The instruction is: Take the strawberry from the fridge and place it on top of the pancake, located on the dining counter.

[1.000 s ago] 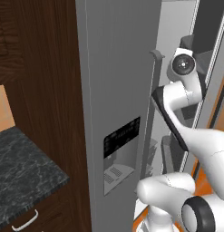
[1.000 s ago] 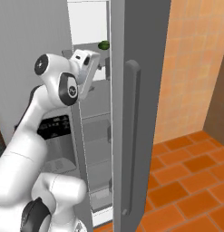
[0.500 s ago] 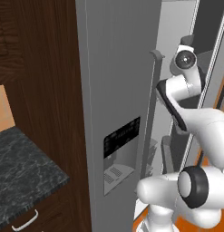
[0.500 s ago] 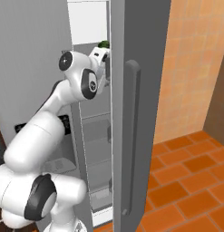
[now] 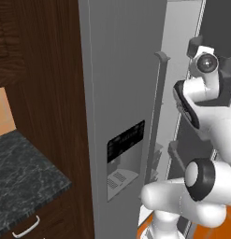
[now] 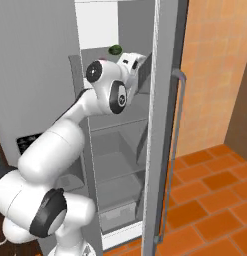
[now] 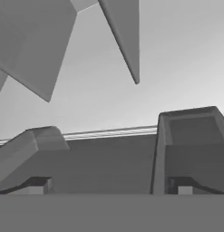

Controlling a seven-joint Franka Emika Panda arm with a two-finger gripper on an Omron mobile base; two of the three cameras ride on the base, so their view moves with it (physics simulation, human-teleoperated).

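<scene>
The arm reaches into the open fridge (image 6: 160, 120), its hand (image 7: 109, 181) spread wide and holding nothing. A small dark green round thing (image 6: 115, 49) sits on an upper shelf; I can't spot the strawberry.

You have one tall grey stainless fridge (image 6: 40, 75), one small dark green round item (image 6: 115, 49) inside it, and one dark marble-topped counter (image 5: 23, 177) alongside.
</scene>
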